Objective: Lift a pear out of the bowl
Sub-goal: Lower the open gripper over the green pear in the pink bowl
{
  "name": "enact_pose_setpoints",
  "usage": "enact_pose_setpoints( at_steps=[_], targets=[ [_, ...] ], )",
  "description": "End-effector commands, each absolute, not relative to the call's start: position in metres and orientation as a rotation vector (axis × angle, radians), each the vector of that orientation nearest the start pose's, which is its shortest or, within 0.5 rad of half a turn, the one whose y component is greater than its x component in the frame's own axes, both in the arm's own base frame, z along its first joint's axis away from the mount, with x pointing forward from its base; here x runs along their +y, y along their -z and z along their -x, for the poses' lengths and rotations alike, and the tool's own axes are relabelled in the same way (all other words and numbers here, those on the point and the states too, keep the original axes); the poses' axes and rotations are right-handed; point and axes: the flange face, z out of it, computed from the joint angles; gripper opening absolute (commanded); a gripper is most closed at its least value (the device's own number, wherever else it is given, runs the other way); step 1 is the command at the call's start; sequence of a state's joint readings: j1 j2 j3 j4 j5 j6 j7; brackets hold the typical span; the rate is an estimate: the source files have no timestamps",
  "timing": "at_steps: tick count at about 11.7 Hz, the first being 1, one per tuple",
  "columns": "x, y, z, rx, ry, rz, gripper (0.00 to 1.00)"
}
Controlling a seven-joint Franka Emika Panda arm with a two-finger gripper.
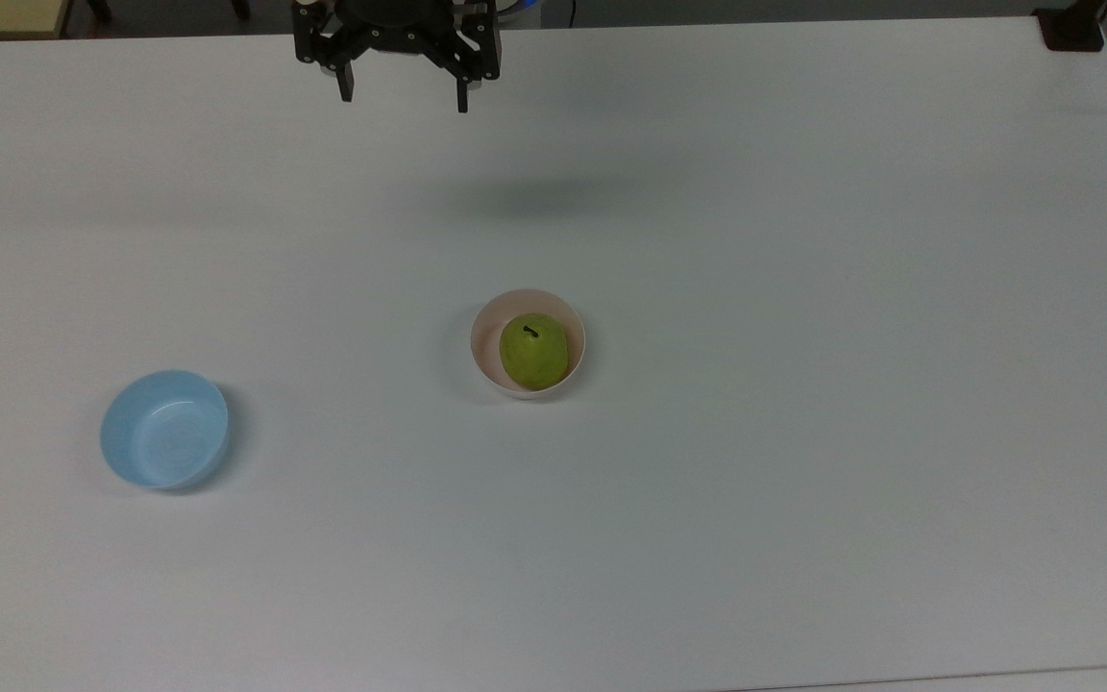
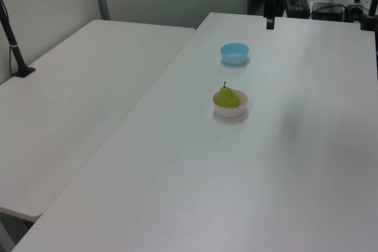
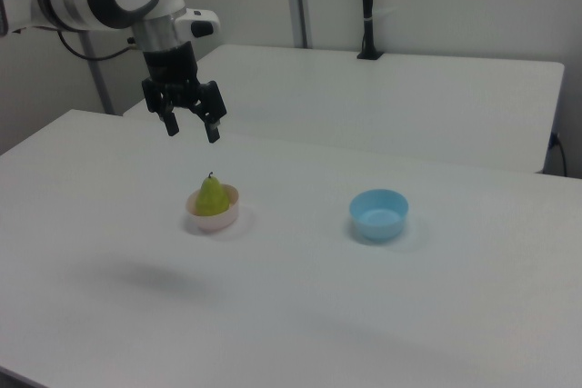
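Note:
A yellow-green pear (image 1: 533, 351) (image 2: 227, 97) (image 3: 212, 195) with a dark stem sits upright in the pale pink bowl (image 1: 488, 332) (image 2: 229, 111) (image 3: 214, 220) near the table's middle. My gripper (image 1: 404, 99) (image 3: 192, 130) hangs high over the table's far edge in the top view, well apart from the bowl. Its two black fingers are spread wide with nothing between them. In the left view the gripper (image 2: 269, 23) appears at the top, beyond the blue bowl.
An empty light blue bowl (image 1: 165, 429) (image 2: 234, 54) (image 3: 379, 214) stands on the white table (image 1: 803, 288), to the top view's left of the pink bowl. A second white table (image 2: 77, 92) adjoins it. A dark post (image 3: 368, 6) stands on that table.

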State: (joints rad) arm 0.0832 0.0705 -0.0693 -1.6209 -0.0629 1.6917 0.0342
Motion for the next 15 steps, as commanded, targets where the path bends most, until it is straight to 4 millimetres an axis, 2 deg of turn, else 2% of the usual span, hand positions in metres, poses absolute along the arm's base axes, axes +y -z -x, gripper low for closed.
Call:
enact_pose_setpoints(
  at_steps=[1,3,7,9,13,15],
  targets=[
    [0.012,-0.555,-0.596,-0.110,0.059,3.209,1.00],
    [0.022,-0.534,-0.609,-0.140,0.072,3.209,1.00],
    [0.062,-0.481,-0.636,-0.250,0.091,3.210,1.00],
    [0.069,-0.450,-0.647,-0.267,0.070,3.212,1.00],
    [0.084,-0.403,-0.663,-0.302,0.089,3.207,1.00],
    [0.099,-0.385,-0.666,-0.342,0.100,3.205,1.00]
  ],
)
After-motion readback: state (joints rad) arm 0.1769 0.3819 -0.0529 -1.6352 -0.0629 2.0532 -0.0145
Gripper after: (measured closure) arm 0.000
